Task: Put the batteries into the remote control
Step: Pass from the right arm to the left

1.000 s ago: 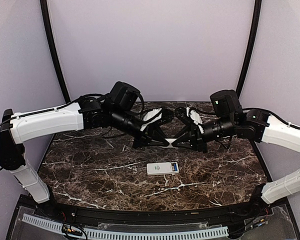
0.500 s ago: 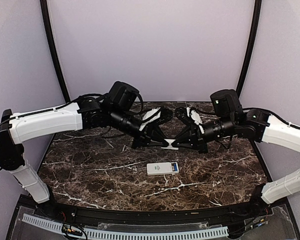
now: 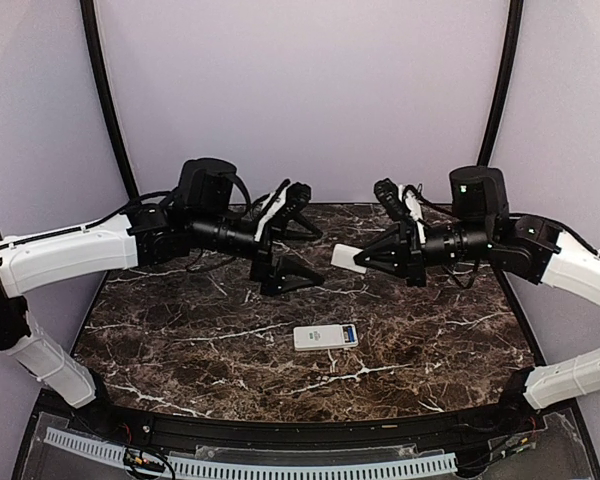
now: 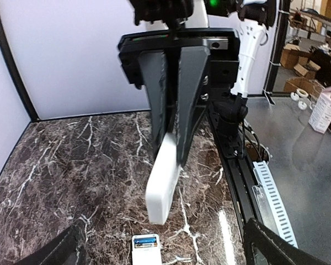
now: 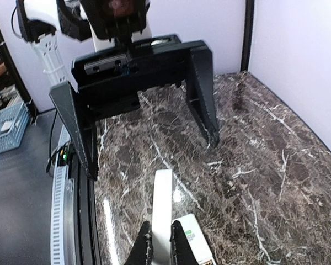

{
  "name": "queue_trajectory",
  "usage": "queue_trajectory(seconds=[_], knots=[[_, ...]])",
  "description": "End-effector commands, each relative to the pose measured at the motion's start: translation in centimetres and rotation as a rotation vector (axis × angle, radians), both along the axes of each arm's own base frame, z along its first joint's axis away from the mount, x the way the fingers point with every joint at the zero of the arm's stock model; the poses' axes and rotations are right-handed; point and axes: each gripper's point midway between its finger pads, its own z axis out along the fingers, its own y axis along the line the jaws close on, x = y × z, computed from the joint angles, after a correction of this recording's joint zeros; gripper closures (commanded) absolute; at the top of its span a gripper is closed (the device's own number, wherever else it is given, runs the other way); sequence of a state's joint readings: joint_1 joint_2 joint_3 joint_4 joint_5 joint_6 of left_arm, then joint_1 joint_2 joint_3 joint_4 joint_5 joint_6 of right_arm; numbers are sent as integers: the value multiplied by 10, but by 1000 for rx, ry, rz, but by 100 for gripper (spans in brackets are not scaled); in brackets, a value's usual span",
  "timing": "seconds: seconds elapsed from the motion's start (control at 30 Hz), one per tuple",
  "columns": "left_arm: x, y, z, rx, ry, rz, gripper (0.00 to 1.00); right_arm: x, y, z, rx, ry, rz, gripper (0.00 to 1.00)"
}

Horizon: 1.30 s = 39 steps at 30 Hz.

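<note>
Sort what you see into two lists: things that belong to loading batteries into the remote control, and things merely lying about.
Job in hand:
remote control
flat white panel, held in the right gripper
left gripper, open

Lying about:
blue basket
cardboard boxes
white carton

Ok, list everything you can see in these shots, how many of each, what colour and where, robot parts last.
remote control: one, white with a blue-green display, lying flat on the table near the front middle, touched by neither gripper.
flat piece: one, white, held above the table; what it is cannot be told.
table: one, dark brown marble with white veins.
slotted strip: one, white, along the near edge.
left gripper: one, black, wide open and empty, facing the right gripper.
right gripper: one, black, shut on the flat piece.
</note>
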<state>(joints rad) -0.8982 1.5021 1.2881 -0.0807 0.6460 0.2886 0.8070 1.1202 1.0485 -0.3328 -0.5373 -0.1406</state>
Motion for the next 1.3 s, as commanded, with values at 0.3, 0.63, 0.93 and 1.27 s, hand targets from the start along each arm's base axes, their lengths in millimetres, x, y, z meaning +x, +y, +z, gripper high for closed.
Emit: queue_trajectory(seconds=[0.3,0.63,0.93,1.27], knots=[[40,8,106,-468,220,147,49,25,-20,146,622,-50,-214,100],[19,-9,132,-654,327,-93,37,20,-19,145,663,-52,-192,100],[10,-25,138,-684,340,-171,54,23,-12,132,630,-18,-186,100],[12,-37,143,-683,362,-205,79,28,-9,123,616,-6,-199,100]])
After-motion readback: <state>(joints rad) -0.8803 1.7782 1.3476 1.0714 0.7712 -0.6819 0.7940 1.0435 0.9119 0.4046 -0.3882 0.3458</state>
